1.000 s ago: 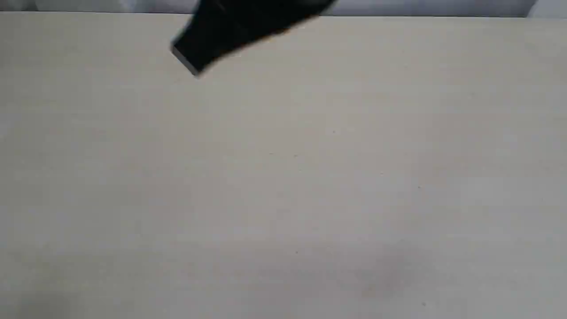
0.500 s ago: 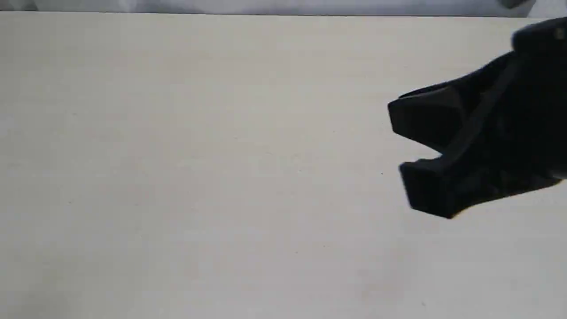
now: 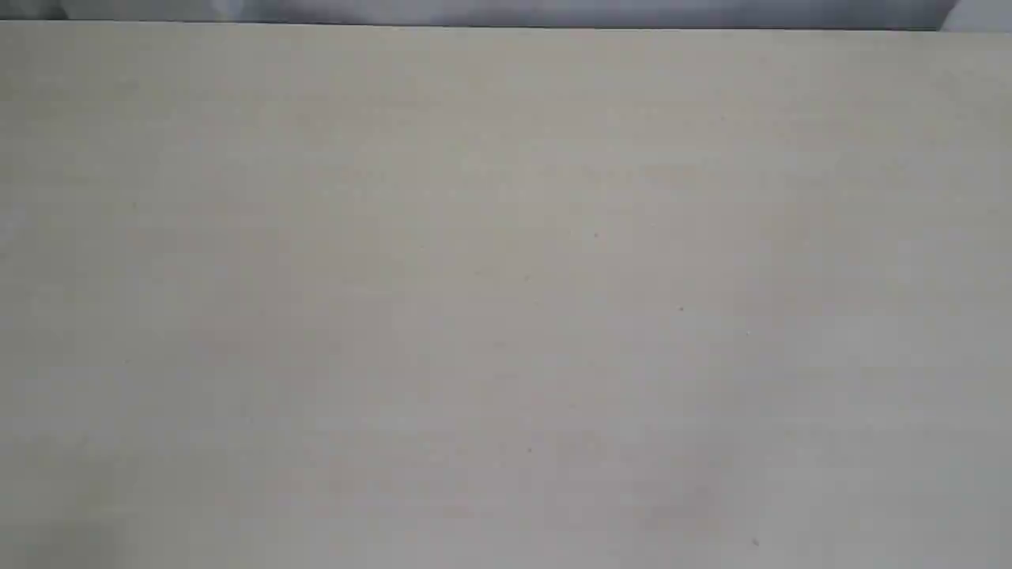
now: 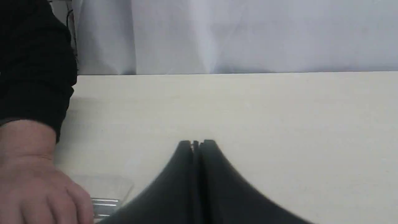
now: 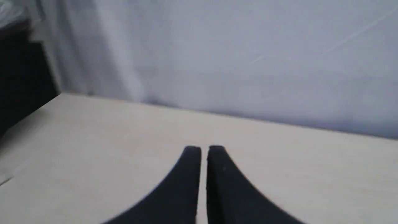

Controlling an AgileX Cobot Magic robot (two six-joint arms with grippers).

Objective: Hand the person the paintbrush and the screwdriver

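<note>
In the left wrist view the person's bare hand [image 4: 31, 180] with a dark sleeve cuff [image 4: 34, 68] rests on the table. Beside its fingers shows the paintbrush [image 4: 105, 206], of which only a piece of silver ferrule and blurred pale bristles are visible; whether the hand holds it I cannot tell. My left gripper [image 4: 196, 143] is shut and empty over the table, a little apart from the hand. In the right wrist view my right gripper [image 5: 204, 149] is shut with nothing between its fingers. The screwdriver is out of view. The exterior view shows neither gripper.
The pale beige table [image 3: 506, 300] fills the exterior view. A grey-white curtain [image 4: 248, 34] hangs behind the table's far edge. Something dark [image 5: 18, 74] stands past the table's corner in the right wrist view.
In the exterior view a black gripper at the top edge left the frame, then an open black gripper appeared at the right; now neither is there.
</note>
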